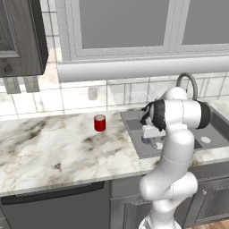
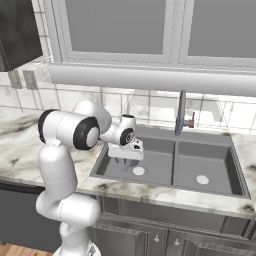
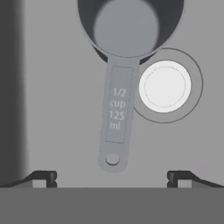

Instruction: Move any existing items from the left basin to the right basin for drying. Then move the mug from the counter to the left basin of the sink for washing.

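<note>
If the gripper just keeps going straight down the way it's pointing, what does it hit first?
Most likely the measuring cup: the open gripper looks down its stick handle lying on the left basin floor, beside the drain disc. Depth is hard to judge.

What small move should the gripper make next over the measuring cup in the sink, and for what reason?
Probably lower straight down onto the handle. In the hand view the open gripper hangs above the measuring cup, whose stick handle points toward the gap between the fingertips. The cup lies on the left basin floor beside the drain disc, not yet grasped.

Measuring cup handle reads "1/2 cup 125 ml", stamped down its length; no other legible txt.
</note>
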Robot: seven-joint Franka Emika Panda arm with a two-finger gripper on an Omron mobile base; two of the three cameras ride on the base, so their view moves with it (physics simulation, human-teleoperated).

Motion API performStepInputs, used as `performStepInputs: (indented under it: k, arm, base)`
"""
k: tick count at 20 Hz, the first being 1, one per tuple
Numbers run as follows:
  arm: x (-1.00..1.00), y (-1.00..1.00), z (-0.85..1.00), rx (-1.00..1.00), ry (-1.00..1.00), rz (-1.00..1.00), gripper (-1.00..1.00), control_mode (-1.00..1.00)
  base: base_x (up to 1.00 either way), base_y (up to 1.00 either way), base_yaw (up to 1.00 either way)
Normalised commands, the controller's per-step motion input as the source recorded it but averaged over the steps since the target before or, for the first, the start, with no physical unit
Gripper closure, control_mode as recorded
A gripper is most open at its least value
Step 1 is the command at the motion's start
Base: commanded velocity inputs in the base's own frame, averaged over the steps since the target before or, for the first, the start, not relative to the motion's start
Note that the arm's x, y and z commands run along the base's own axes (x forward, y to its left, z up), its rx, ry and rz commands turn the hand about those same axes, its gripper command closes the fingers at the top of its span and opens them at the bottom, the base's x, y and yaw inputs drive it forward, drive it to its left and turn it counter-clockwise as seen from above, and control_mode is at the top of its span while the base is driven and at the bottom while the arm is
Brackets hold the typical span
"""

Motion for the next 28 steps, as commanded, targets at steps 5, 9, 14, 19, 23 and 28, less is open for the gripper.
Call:
performStepInputs:
  k: [5, 9, 14, 19, 23, 28]
  arm:
    - [0.04, 0.0, -0.14, 0.0, -0.03, 0.0, -1.0, -1.0]
    - [0.03, 0.0, -0.02, 0.0, -0.05, 0.0, -1.0, -1.0]
    - [0.09, 0.0, -0.07, 0.0, -0.03, 0.0, -1.0, -1.0]
    - [0.12, 0.0, -0.12, 0.0, -0.02, 0.0, -1.0, -1.0]
    - [0.13, 0.0, -0.06, 0.0, 0.0, 0.0, -1.0, -1.0]
    - [0.11, 0.0, -0.04, 0.0, 0.0, 0.0, -1.0, -1.0]
  base:
    - [0.0, 0.0, 0.0]
    - [0.0, 0.0, 0.0]
    - [0.0, 0.0, 0.0]
    - [0.0, 0.0, 0.0]
    - [0.0, 0.0, 0.0]
    - [0.0, 0.0, 0.0]
